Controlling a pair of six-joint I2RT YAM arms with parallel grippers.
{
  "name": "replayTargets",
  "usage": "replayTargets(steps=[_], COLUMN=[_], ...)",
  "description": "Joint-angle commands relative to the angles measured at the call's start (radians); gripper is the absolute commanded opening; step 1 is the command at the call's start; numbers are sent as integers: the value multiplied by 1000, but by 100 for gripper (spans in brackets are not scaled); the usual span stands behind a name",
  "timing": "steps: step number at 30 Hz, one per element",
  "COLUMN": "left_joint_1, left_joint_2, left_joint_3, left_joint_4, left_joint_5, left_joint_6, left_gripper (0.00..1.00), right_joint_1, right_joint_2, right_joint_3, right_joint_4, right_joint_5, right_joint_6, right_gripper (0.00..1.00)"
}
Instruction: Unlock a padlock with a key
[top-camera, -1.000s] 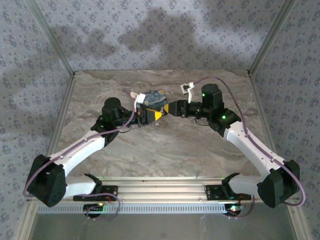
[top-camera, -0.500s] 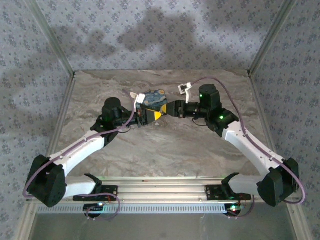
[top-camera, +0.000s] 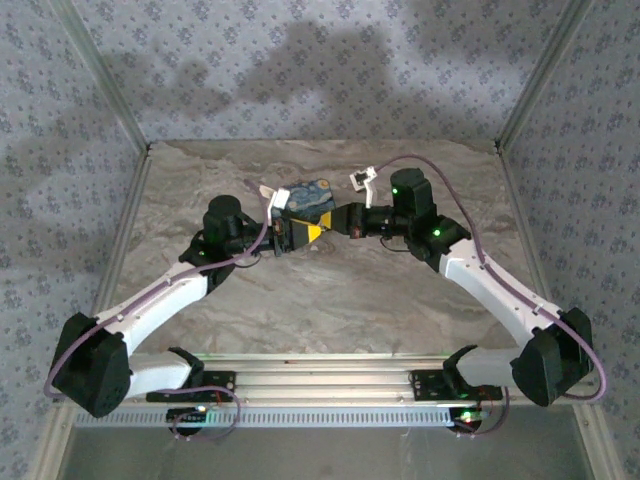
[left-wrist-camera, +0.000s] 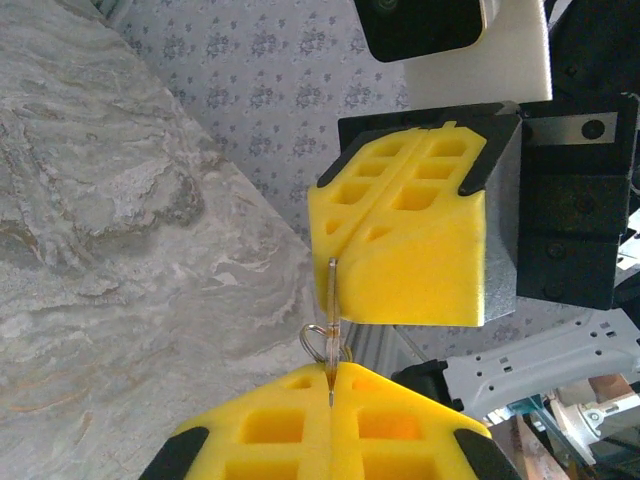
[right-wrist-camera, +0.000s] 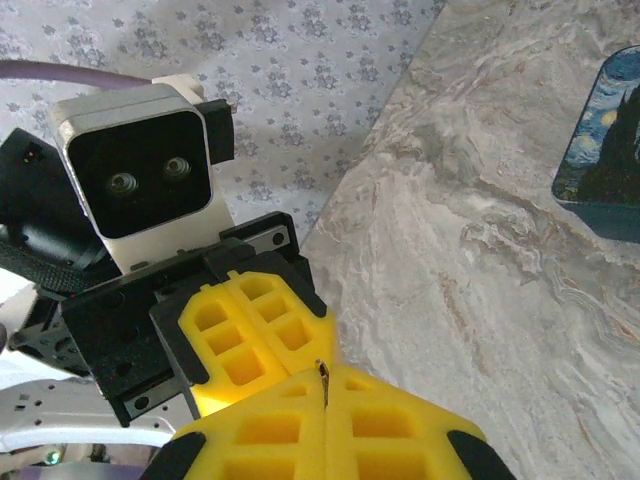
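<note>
Over marble tabletop (left-wrist-camera: 120, 200), key (left-wrist-camera: 329, 320) pinched by left gripper (left-wrist-camera: 330, 388) and right gripper (right-wrist-camera: 322, 390)

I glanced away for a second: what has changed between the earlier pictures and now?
The right gripper edged left toward the left gripper and shut its fingers on the key between them. The left gripper stayed shut on the key, and the blue box lay where it was.
</note>
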Motion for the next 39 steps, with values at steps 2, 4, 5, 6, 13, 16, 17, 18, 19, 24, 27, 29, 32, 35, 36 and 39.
replayTargets(steps=[2, 4, 5, 6, 13, 16, 17, 18, 19, 24, 27, 29, 32, 35, 36, 39], left_joint_1=[2, 3, 1, 2, 19, 39, 44, 49, 52, 51, 49, 50, 50, 50, 52, 51], left_joint_2=[-28, -28, -27, -29, -68, -98, -104, -108, -111, -91, -71, -65, -62, -57, -54, -44], left_joint_3=[15, 15, 17, 18, 2, -20, -25, -29, -35, -40, -34, -34, -33, -33, -33, -30], left_joint_4=[-15, -22, -23, -27, -102, -130, -139, -142, -141, -67, -11, 25, 42, 45, 47, 55], left_joint_5=[27, 26, 25, 22, -72, -116, -122, -124, -125, -55, 3, 32, 53, 60, 65, 81], left_joint_6=[32, 35, 35, 35, 58, 59, 60, 59, 59, 35, 10, 1, 4, 3, 3, 0], left_gripper=[0, 0, 0, 0, 56, 58, 58, 58, 58, 51, 44, 40, 35, 29, 28, 25], right_joint_1=[5, 5, 5, 5, 7, 17, 23, 29, 35, 62, 70, 73, 73, 73, 73, 73], right_joint_2=[0, -6, -8, -12, -21, 0, 9, 17, 23, 67, 81, 84, 88, 94, 97, 102], right_joint_3=[29, 26, 26, 25, 72, 111, 112, 146, 151, 191, 210, 215, 217, 217, 219, 219], right_joint_4=[19, 23, 25, 25, -134, -264, -293, -301, -300, -333, -339, -342, -345, -343, -342, -329], right_joint_5=[-29, -33, -34, -33, 23, 76, 84, 83, 72, 39, -2, -21, -37, -54, -60, -82], right_joint_6=[-39, -41, -44, -48, -162, -241, -259, -266, -272, -340, -370, -389, -401, -406, -406, -402], right_gripper=[0, 0, 0, 0, 0, 0, 0, 0, 0, 0, 0, 0, 0, 0, 0, 0])
